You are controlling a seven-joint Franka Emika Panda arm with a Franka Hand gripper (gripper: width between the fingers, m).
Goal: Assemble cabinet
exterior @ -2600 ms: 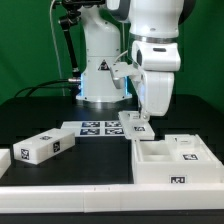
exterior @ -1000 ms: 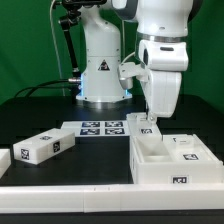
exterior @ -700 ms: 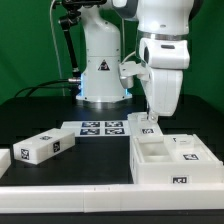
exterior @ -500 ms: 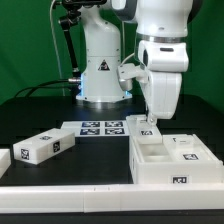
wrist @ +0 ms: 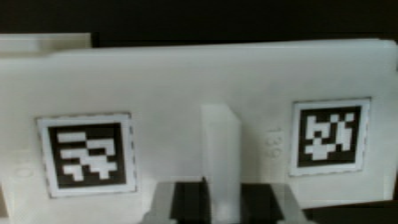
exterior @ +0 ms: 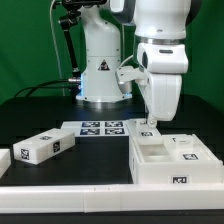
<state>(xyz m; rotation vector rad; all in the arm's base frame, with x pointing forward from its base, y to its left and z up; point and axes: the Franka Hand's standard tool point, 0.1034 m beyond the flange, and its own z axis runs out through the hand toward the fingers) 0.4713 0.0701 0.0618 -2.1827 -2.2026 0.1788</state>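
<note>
The cabinet [exterior: 150, 168] is in loose white tagged parts: an open box [exterior: 178, 176] at the exterior view's right, a long block [exterior: 40, 147] at its left, and a small two-tag panel [wrist: 196, 90]. The gripper [wrist: 221, 192] is clamped on the panel's middle rib, beside the marker board [exterior: 100, 127]. The arm [exterior: 160, 60] hangs straight down.

White cabinet [exterior: 150, 165], black-and-white square tags [wrist: 86, 150], black table [exterior: 100, 158]

Flat panel held in the gripper above the black table [exterior: 30, 115]; on the table: marker board [exterior: 98, 127] beside, cabinet box [exterior: 170, 166] near, block [exterior: 40, 147] well apart.
</note>
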